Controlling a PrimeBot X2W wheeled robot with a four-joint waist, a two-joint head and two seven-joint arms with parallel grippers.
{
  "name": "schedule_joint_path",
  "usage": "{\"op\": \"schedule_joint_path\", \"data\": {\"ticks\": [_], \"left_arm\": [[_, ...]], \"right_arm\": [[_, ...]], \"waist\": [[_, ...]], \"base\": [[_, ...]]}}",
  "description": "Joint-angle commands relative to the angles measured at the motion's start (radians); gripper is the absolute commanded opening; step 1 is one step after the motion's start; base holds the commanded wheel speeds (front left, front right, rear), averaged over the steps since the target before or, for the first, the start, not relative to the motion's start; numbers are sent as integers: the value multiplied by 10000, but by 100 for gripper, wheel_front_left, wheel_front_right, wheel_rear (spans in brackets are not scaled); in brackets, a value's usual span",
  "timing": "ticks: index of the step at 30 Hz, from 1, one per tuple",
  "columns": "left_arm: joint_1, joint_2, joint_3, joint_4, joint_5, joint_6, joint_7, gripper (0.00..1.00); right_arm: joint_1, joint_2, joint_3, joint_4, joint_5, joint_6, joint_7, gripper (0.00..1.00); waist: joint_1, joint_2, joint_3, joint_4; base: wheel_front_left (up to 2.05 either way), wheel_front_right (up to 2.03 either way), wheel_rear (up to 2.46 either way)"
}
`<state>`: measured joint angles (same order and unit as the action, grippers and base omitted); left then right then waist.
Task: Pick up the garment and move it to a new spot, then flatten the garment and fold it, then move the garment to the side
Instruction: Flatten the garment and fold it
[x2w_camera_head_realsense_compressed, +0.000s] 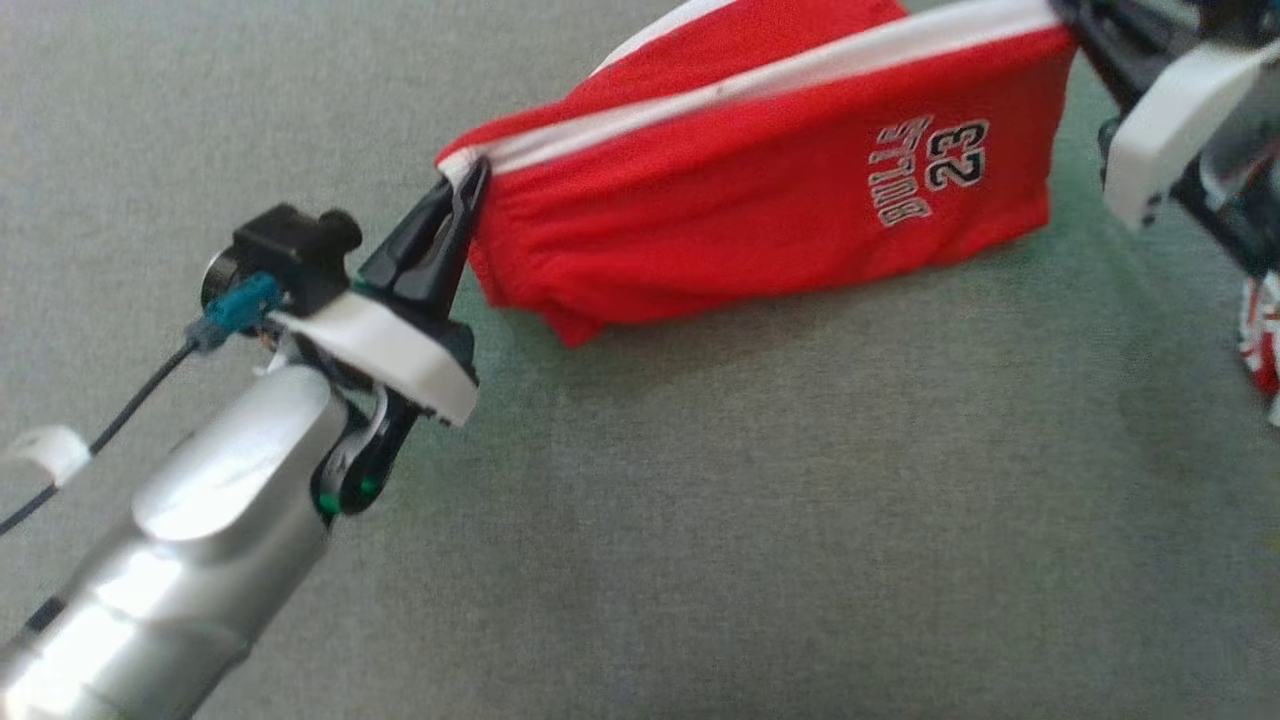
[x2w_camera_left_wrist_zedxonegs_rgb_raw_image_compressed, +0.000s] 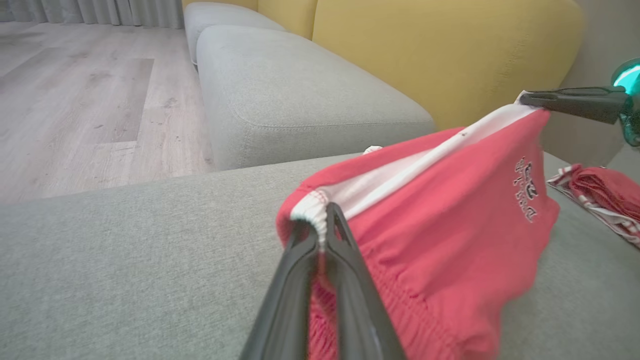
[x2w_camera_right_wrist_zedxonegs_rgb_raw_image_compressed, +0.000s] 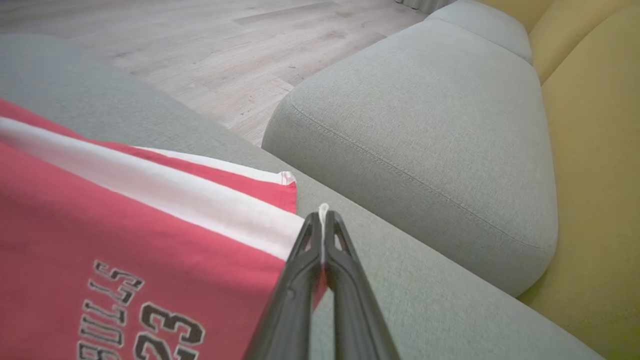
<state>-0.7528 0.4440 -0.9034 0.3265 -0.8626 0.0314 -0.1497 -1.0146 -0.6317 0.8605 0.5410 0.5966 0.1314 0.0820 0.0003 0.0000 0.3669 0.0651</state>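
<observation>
Left tool (x2w_camera_left_wrist_zedxonegs_rgb_raw_image_compressed: 325, 215) and right tool (x2w_camera_right_wrist_zedxonegs_rgb_raw_image_compressed: 323, 216) clamp garment (x2w_camera_head_realsense_compressed: 760, 190), probably lifted.

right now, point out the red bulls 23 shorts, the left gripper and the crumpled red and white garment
red bulls 23 shorts (x2w_camera_head_realsense_compressed: 760, 190), head view, red front panel
left gripper (x2w_camera_head_realsense_compressed: 474, 182), head view, fingertips at white trim
crumpled red and white garment (x2w_camera_left_wrist_zedxonegs_rgb_raw_image_compressed: 600, 192), left wrist view, red folds

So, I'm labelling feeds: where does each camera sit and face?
Head: above, looking down on the grey fabric sofa seat; silver left forearm, left gripper pinching the red white-striped shorts.
Left wrist: along the left gripper, across the shorts toward the yellow backrest; right gripper beyond.
Right wrist: along the right gripper toward the wooden floor.
Shared: both wrists see shorts and sofa.
</observation>
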Motion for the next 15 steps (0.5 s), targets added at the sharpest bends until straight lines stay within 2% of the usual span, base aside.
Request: {"op": "schedule_joint_path", "data": {"ticks": [1, 15], "left_arm": [[-613, 163, 496, 3, 58, 5, -44, 0], [-1780, -853, 498, 1542, 234, -215, -445, 0]], "right_arm": [[-321, -18, -26, 133, -70, -7, -66, 0], [-2090, 369, 688, 1895, -283, -7, -629, 0]], "waist": [[-3, 0, 358, 229], [-3, 0, 1453, 853]], "base": [[0, 0, 0], [0, 0, 0]]}}
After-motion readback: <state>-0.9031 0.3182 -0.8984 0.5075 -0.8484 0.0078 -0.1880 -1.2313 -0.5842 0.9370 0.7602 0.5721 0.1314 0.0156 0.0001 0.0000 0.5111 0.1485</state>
